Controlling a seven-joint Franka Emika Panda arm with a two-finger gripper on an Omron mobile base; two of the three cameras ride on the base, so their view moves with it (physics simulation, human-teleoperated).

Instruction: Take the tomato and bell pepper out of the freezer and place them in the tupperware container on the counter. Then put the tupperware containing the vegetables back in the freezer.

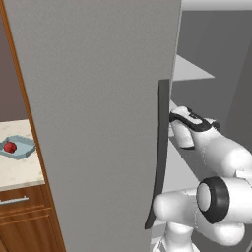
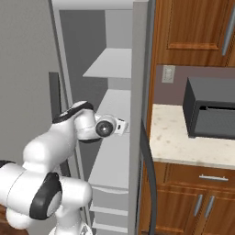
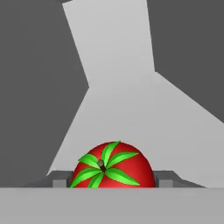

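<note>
Gripper (image 3: 113, 179) is closing on the tomato, with one dark finger tip (image 3: 60, 179) pressing against one side of it and the other tip pressing against the opposite side. In the hand view the tomato is showing as a round red vegetable with a spray of bright green leaves and a small dark stem at its top, and it is sitting low between the tips with a pale grey shelf surface stretching away behind it. Whether it is resting on the shelf or hanging just clear of it cannot be told.

From the right base view, the white arm (image 2: 55, 142) is reaching forward into the open freezer (image 2: 98, 55), its wrist passing among the pale grey shelves (image 2: 112, 62). In the left base view, the large flat grey freezer door (image 1: 98, 123) is standing open and blocking much of the scene, its long dark handle (image 1: 160, 147) running down beside the arm.

Left of the door, the beige speckled counter (image 1: 17, 172) is carrying the light blue-grey tupperware container (image 1: 25, 150). The bell pepper, small and red, is lying inside the container near its left end. The container is sitting well apart from the freezer shelves and from the arm.
</note>
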